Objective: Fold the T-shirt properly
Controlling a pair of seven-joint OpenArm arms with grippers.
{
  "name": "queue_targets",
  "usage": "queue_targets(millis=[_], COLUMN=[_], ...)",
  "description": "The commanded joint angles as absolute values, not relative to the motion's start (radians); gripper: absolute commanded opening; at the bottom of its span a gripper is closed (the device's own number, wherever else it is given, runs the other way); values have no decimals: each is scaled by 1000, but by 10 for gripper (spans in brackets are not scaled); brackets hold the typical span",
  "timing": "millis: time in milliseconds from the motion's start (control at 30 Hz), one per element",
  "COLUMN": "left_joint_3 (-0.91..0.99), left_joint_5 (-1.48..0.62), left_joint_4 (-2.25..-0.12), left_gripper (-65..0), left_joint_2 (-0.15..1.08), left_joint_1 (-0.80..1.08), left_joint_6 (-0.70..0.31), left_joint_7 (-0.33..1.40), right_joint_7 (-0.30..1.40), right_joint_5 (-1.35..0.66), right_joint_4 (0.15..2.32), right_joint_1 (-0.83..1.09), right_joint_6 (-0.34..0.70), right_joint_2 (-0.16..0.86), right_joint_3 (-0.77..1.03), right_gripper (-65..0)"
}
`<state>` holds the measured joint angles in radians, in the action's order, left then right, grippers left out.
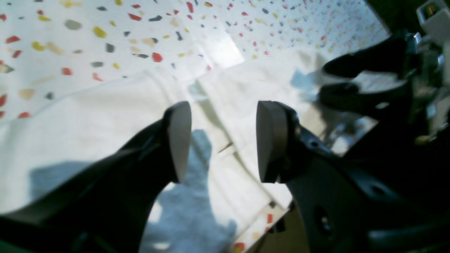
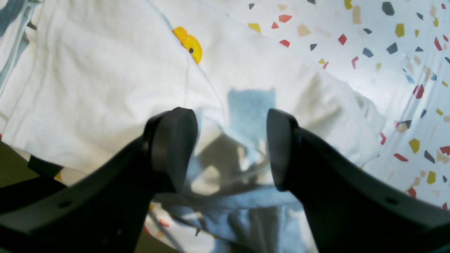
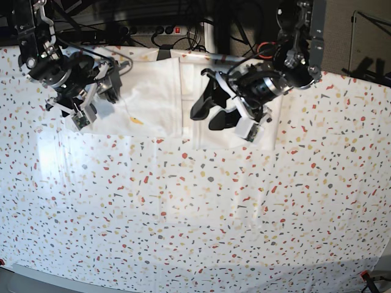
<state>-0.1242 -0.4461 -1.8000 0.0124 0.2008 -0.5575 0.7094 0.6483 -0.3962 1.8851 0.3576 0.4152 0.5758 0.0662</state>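
Your left gripper (image 1: 223,140) hangs well above the large white cloth T-shirt (image 1: 105,133), black fingers with pale flat pads (image 1: 179,137) spread apart, nothing between them; only its shadow lands on the cloth. Your right gripper (image 2: 232,147) is the same story: black jaws wide apart over the shirt, empty, a folded edge and shadow below the gap. In the right wrist view a small yellow-orange bit of print (image 2: 190,44) peeks out along a fold line; the rest of the visible cloth is plain white. Beyond the shirt's edge in both wrist views you see the white speckled terrazzo-pattern tablecloth (image 3: 201,220). From the base view, the shirt lies at the far edge of the table, partly folded, a vertical crease running down it, with the left gripper (image 3: 211,113) over its right part and the right gripper (image 3: 85,113) at its left edge. Dark cables (image 3: 195,27) run behind the table.
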Motion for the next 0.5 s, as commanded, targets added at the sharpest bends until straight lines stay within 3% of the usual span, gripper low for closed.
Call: queue_targets(millis=[0,300,467], left_joint_3=[-118,16,81], left_joint_5=[-441,-368,-368], left_joint_4=[-1818,-1818,-1818], left_gripper=[-356,-356,-356], left_joint_2=[16,53,53], left_joint_1=[188,183,183], left_joint_6=[-569,-567,-568], left_joint_7=[687,683,684], right_joint_7=[633,604,691], right_joint_5=[-412,-580,-694], right_joint_4=[1901,1889,1736], right_joint_1=[357,464,415], right_joint_6=[411,503,575], right_joint_2=[593,593,596], right_joint_3=[93,406,529], right_gripper=[-299,-299,-299])
